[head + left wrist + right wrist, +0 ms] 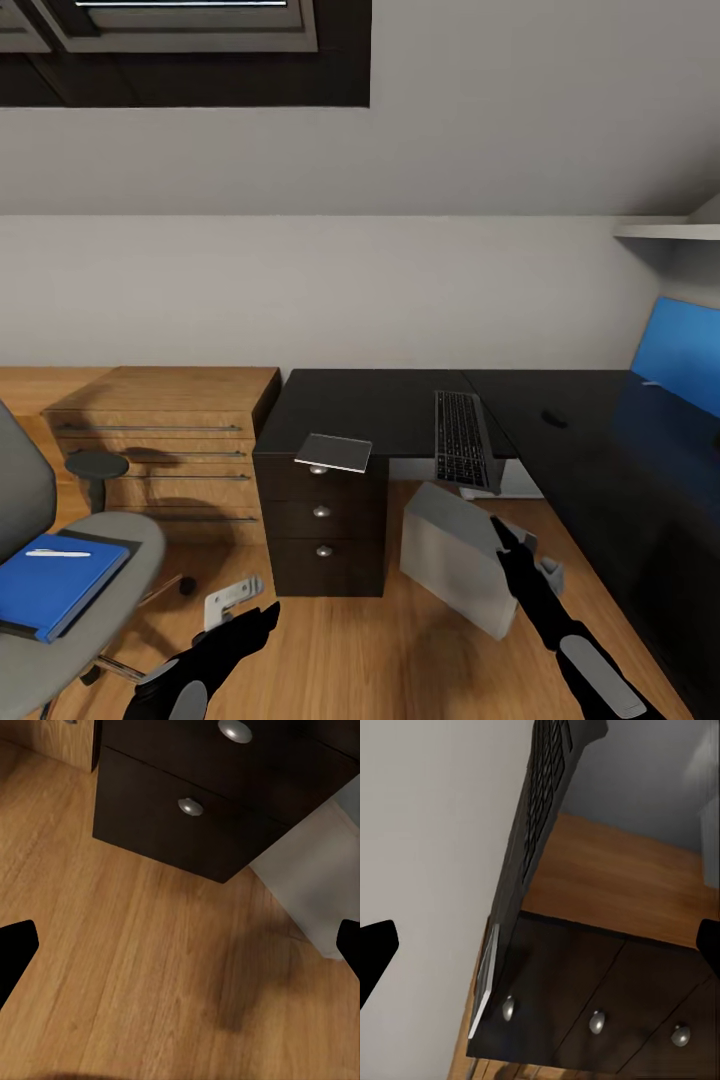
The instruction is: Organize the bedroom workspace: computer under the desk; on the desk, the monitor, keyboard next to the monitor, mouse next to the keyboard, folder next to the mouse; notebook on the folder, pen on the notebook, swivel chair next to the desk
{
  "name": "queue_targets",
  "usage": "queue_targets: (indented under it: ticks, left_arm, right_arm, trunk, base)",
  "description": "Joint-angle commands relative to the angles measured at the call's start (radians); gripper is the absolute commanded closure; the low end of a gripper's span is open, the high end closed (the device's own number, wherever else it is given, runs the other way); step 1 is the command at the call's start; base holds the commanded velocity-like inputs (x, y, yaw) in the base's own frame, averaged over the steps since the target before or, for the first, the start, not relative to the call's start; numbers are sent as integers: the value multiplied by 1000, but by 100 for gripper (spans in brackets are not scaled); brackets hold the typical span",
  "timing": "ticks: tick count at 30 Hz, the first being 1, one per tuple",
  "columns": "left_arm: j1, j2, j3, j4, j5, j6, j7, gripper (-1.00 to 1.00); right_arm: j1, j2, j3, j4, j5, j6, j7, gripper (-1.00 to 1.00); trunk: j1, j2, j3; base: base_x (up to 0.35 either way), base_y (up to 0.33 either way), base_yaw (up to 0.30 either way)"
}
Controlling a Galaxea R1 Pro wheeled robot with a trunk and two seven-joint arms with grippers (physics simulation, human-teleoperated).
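Both end effectors, left (262, 618) and right (497, 528), hang open and empty. The keyboard (462, 438) overhangs the desk (370, 405) edge. A careless bump from the right arm could tip it onto the computer (455, 560).

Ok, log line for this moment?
folder on swivel chair | pen on folder | notebook, keyboard overhang desk | both end effectors empty

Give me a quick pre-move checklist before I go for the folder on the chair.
1. Folder on swivel chair seat: ok, still to move.
2. Pen lies on the folder, will shift if lifted: not ok.
3. Left hand open and free: ok.
4. Right hand open, close beside the computer: ok, mind clearance.
5. Notebook and keyboard overhang the desk edge: not ok.
6. Monitor on desk: cannot tell.
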Motion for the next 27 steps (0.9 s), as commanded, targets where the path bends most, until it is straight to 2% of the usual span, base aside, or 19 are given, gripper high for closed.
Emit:
queue_targets:
  ticks: [1,7,10,16,27]
  left_arm:
    - [-1,1,0,-1,11,2,9,-100]
    - [-1,2,0,-1,11,2,9,-100]
    - [-1,2,1,-1,11,2,9,-100]
    - [0,2,1,-1,11,2,9,-100]
    - [-1,2,1,-1,12,2,9,-100]
  right_arm:
    - [-1,0,4,1,-14,3,-17,-100]
    - [-2,3,4,-1,-18,4,-110,-100]
    - [-2,4,4,-4,-20,3,-130,-100]
    - [-2,16,3,-7,-21,2,-143,-100]
    - [-3,19,2,-7,-22,3,-144,-100]
  trunk:
    - [0,0,-1]
    - [0,0,-1]
    - [0,0,-1]
    - [0,0,-1]
    - [0,0,-1]
  base:
    - [131,0,0]
    - [209,0,0]
    - [92,0,0]
    - [114,0,0]
    - [101,0,0]
